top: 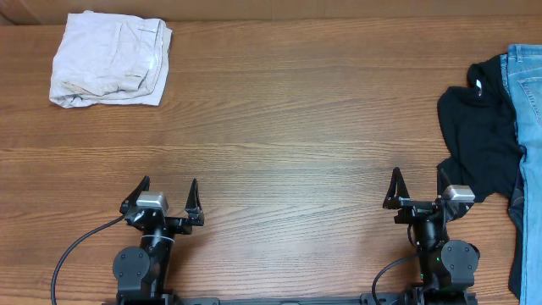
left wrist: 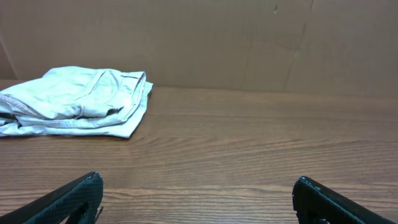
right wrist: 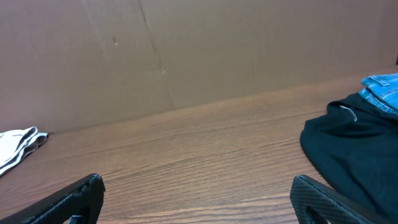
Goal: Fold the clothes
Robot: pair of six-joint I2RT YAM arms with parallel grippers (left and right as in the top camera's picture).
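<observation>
The clothes [top: 110,59], a white garment, lie folded in a compact bundle at the table's far left corner. The left wrist view shows the clothes [left wrist: 74,102] at the back left, and the right wrist view catches just an edge of them [right wrist: 18,146]. My left gripper [top: 168,196] sits near the front edge, open and empty, well short of the bundle. My right gripper [top: 421,188] is open and empty at the front right. In each wrist view the left gripper [left wrist: 198,186] and right gripper [right wrist: 196,186] have bare wood between their fingers.
A black garment [top: 478,144] lies at the right side, close to my right gripper, with blue denim jeans [top: 529,127] beside it at the table's right edge. A brown cardboard wall [left wrist: 249,43] closes off the back of the table.
</observation>
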